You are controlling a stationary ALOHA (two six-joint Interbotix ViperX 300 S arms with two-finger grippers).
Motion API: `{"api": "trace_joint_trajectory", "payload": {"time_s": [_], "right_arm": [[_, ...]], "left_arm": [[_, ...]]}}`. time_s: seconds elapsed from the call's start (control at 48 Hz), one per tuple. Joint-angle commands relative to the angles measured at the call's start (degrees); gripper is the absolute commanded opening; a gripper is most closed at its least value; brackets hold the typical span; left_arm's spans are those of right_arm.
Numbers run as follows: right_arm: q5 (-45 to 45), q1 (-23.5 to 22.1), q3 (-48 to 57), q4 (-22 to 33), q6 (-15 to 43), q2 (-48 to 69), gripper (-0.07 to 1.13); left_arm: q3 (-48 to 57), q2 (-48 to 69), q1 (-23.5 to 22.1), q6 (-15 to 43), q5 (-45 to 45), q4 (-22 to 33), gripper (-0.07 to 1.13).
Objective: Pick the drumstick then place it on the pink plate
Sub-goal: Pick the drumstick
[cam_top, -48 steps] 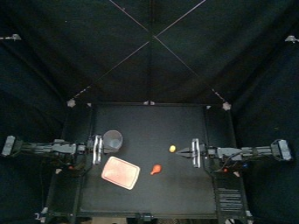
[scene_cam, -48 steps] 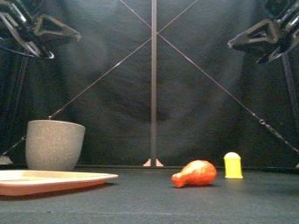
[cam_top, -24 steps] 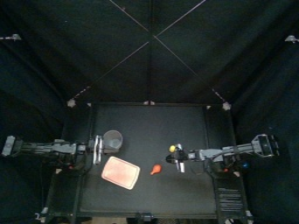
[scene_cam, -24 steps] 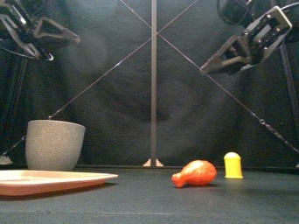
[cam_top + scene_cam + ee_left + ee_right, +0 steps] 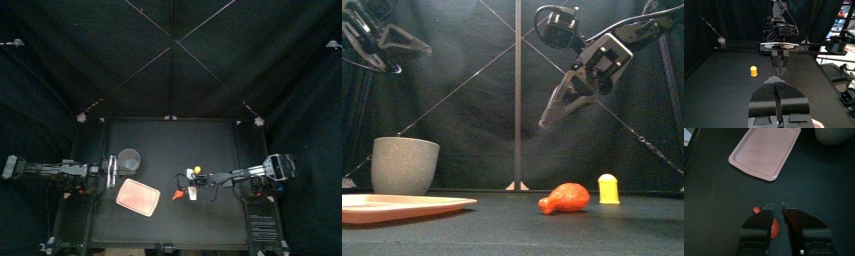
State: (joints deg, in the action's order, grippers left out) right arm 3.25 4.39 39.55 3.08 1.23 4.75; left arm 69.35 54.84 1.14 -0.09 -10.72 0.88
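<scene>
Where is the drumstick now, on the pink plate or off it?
Off. The drumstick lies on the table, apart from the empty pink plate.

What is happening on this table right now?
The right hand hangs in the air over the orange drumstick, jaws slightly apart, not touching it. The drumstick lies on the table between the pink plate, which holds nothing yet, and a small yellow toy. A grey cup stands behind the plate. The left hand rests shut at the table's left side.

Right pincer [image 5: 545, 125] now above drumstick [image 5: 567, 197].
</scene>
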Motion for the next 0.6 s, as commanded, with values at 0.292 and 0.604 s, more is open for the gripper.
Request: {"api": "trace_joint_trajectory", "payload": {"time_s": [0.292,0.604], "right_arm": [[6.77,0.88,-5.27,0.00,0.00,-5.27,0.87],[13.97,2.72,-5.98,0.09,-0.18,-7.12,0.87]], "left_arm": [[-0.35,-0.26,0.79,0.00,-0.53,0.18,0.06],[0.00,-0.35,1.23,0.00,-0.97,0.18,0.06]]}}
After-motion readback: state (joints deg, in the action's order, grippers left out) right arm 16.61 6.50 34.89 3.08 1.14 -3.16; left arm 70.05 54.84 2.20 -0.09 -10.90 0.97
